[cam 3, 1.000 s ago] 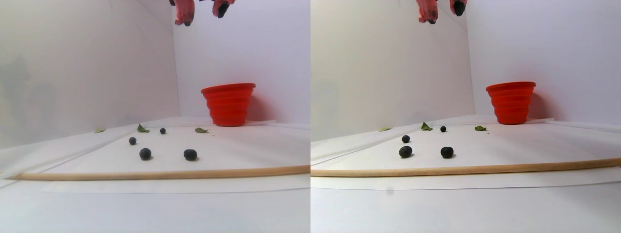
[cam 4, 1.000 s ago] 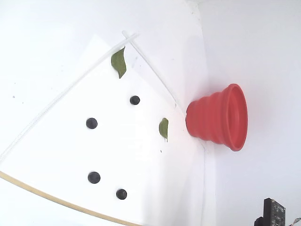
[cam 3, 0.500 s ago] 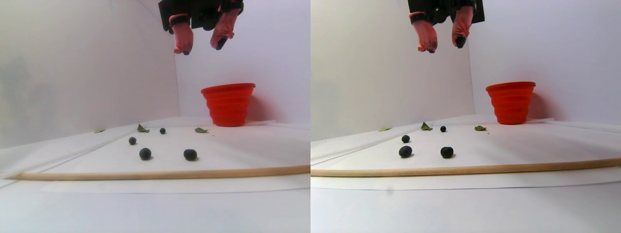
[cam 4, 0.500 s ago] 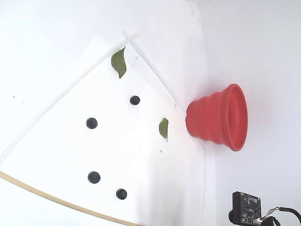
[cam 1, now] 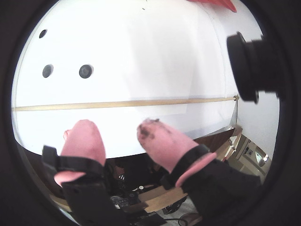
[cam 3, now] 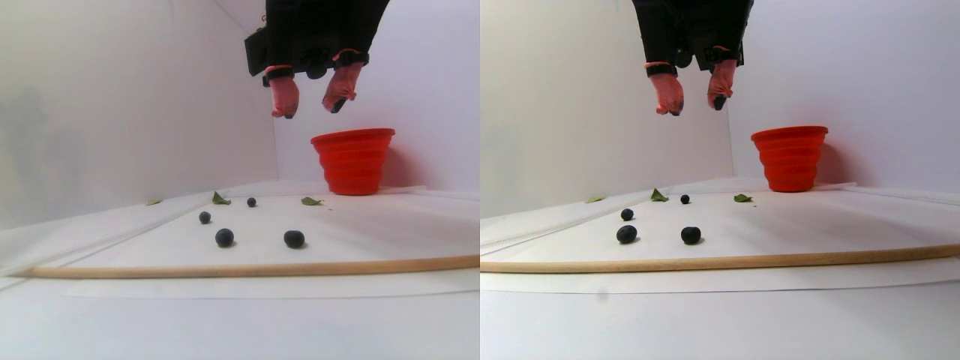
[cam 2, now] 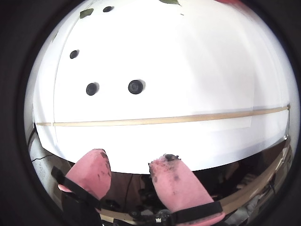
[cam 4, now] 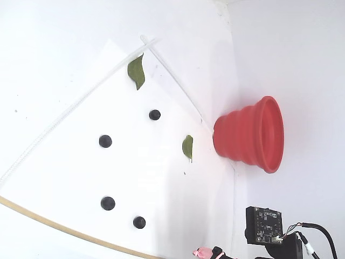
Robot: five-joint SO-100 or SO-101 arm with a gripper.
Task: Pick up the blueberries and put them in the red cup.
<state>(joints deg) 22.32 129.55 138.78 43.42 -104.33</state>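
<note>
Several dark blueberries (cam 3: 224, 238) lie loose on the white sheet, spread out in the fixed view (cam 4: 108, 203) and apart from one another. The red cup (cam 3: 352, 161) stands upright at the back by the wall; in the fixed view the cup (cam 4: 253, 135) is at the right. My gripper (cam 3: 309, 109) hangs high in the air, left of the cup and above its rim level, pink fingers pointing down. It is open and holds nothing. In both wrist views the gripper (cam 1: 115, 127) (cam 2: 134, 157) shows an empty gap, with blueberries (cam 2: 135, 86) far below.
Green leaves (cam 4: 136, 71) (cam 4: 187, 147) lie near the far blueberries. A thin wooden rod (cam 3: 247, 268) runs across the front of the sheet. White walls meet in a corner behind the cup. A circuit board (cam 4: 264, 225) on the arm enters the fixed view at bottom right.
The gripper has come down from the top edge of the stereo view to just above cup-rim height, staying open. Blueberries and cup have not moved.
</note>
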